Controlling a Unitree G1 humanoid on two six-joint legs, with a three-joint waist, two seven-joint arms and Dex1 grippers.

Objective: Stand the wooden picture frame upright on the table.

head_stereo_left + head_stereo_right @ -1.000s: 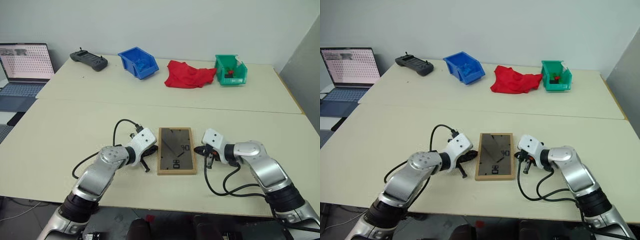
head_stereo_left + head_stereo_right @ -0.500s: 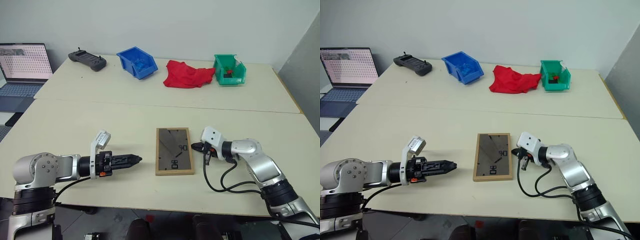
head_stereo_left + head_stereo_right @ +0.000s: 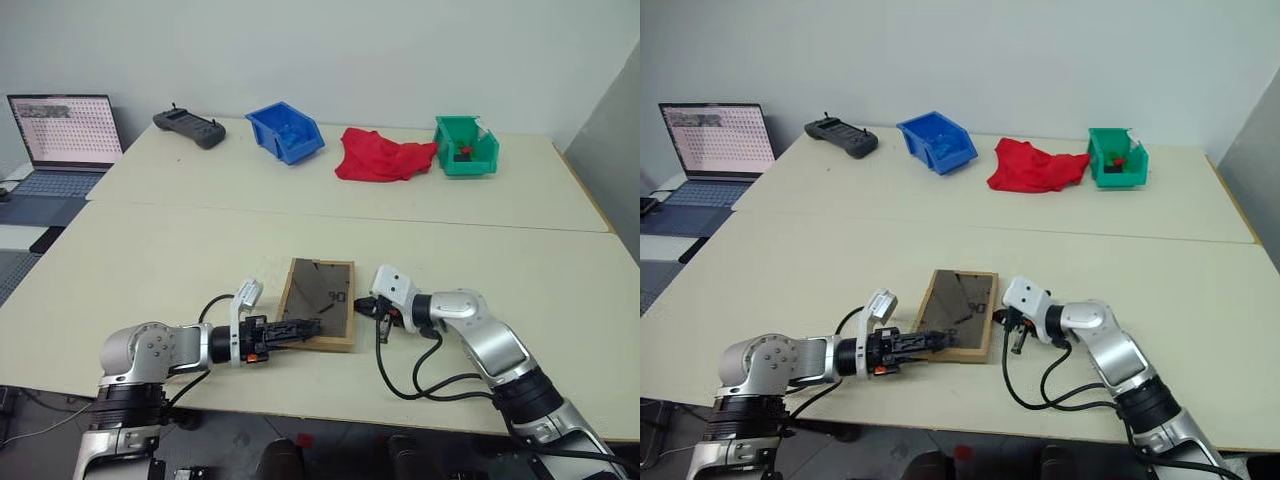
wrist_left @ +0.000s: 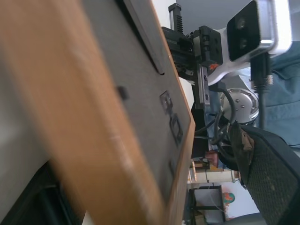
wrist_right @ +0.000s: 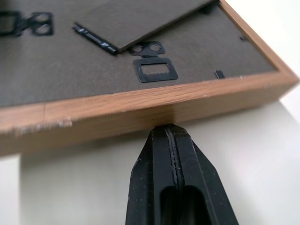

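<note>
Jaws-wise: right gripper (image 5: pixel 171 129) clenched, bracing the wooden picture frame (image 3: pixel 318 315) lying back-up on the desk (image 3: pixel 150 260); left gripper (image 3: pixel 300 327) is spread around its near-left edge. Lift there slowly, I'd say.

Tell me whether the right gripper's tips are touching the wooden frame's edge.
Touching. In the right wrist view, the right gripper, shut, meets the side edge of the wooden picture frame with no gap showing.
</note>
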